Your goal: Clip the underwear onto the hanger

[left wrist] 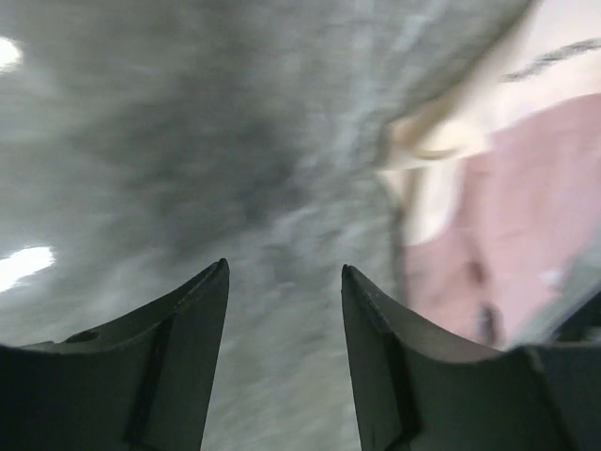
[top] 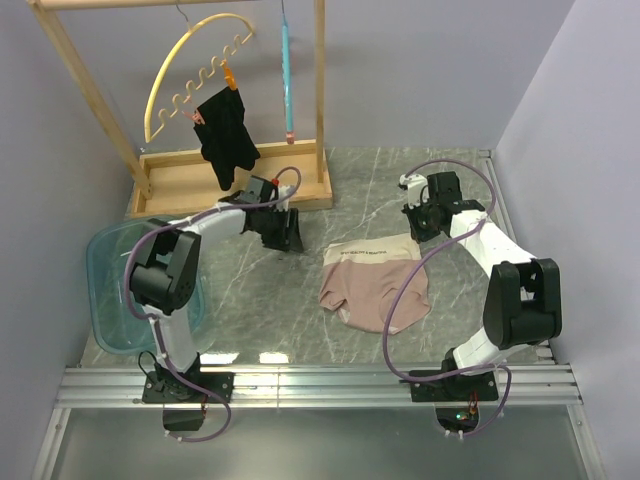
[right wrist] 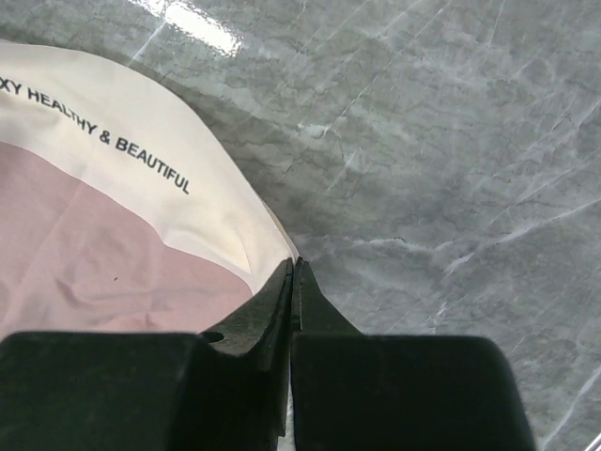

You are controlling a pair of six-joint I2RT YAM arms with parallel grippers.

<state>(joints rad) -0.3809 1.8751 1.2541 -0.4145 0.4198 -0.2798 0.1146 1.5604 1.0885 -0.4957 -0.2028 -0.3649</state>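
The pink-beige underwear lies flat on the marble table, its cream waistband toward the rack. My right gripper is shut on the waistband's right corner, which puckers up to the closed tips in the right wrist view; printed text shows on the underwear's band. My left gripper is open and empty, low over the table left of the underwear, with a gap between its tips. The light-blue hanger hangs edge-on from the wooden rack, a pink clip at its lower end.
The wooden rack stands at the back on a tray base. A yellow arched hanger on it holds a black garment. A teal bin sits at the table's left edge.
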